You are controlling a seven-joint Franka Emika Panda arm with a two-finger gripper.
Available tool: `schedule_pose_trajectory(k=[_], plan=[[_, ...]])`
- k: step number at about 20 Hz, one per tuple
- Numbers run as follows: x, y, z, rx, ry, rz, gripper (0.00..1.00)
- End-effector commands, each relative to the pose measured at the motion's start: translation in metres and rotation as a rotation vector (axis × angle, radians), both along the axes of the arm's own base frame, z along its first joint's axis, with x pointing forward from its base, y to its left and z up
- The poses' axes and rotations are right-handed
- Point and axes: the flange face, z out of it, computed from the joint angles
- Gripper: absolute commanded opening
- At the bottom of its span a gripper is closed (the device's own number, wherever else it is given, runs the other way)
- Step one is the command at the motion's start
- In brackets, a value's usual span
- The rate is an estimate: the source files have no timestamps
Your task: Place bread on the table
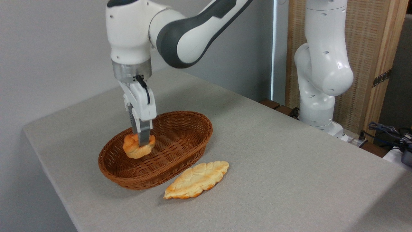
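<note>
One bread (pixel 137 147), the small orange bun, sits left of centre inside the wicker basket (pixel 180 151), pinched by my gripper (pixel 141 144) from straight above so I can clear the rim. Lower centre, the flat leaf-shaped loaf (pixel 196 180) lies on the table (pixel 289 167).

The bench (pixel 289 167) looks like matt grey woven cloth, slightly grainy. Basket (pixel 180 129) is brown wicker, a bit shiny. Both breads, the lumpy bun (pixel 130 148) and the flat leaf loaf (pixel 196 179), have a glazed crust. Arm (pixel 325 64) shells are glossy white plastic.
</note>
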Motion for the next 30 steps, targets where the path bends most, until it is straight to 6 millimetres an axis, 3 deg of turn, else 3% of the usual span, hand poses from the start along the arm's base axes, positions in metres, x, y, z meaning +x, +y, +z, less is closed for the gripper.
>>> schedule_pose_trajectory(k=[1, 4, 8, 11, 12, 15, 17, 21, 27, 30], plan=[[0.001, 0.044, 0.039, -0.02, -0.002, 0.07, 0.4], [0.001, 0.092, 0.051, -0.019, 0.031, 0.132, 0.42], [0.002, 0.153, 0.05, -0.012, 0.035, 0.232, 0.44], [0.002, 0.201, 0.037, -0.002, 0.057, 0.309, 0.5], [0.003, 0.206, 0.032, 0.002, 0.065, 0.32, 0.52], [0.006, 0.232, 0.005, 0.044, 0.114, 0.358, 0.88], [0.007, 0.242, -0.006, 0.061, 0.132, 0.374, 0.99], [0.012, 0.244, -0.024, 0.077, 0.154, 0.363, 1.0], [0.013, 0.244, -0.016, 0.072, 0.13, 0.362, 1.0], [0.016, 0.231, 0.004, 0.052, 0.088, 0.344, 1.0]])
